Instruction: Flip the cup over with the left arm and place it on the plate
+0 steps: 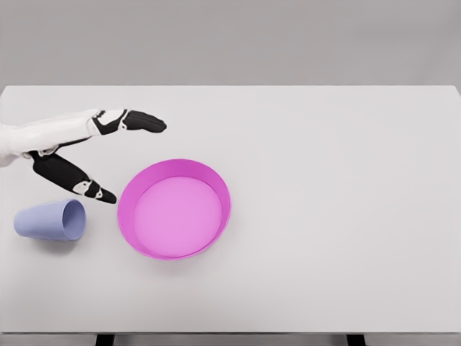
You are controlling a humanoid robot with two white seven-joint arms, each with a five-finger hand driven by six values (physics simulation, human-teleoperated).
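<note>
A pale blue cup (50,220) lies on its side on the white table (324,180), its mouth facing right toward the plate. The plate (174,209) is a round magenta dish with a raised wall, just right of the cup. My left hand (133,155) comes in from the left edge, above and behind the cup, its black fingers (140,121) spread wide and its thumb pointing down toward the plate's left rim. It holds nothing and does not touch the cup. The right arm is out of view.
The table's front edge runs along the bottom of the picture, its far edge under a grey wall. Nothing else stands on the table.
</note>
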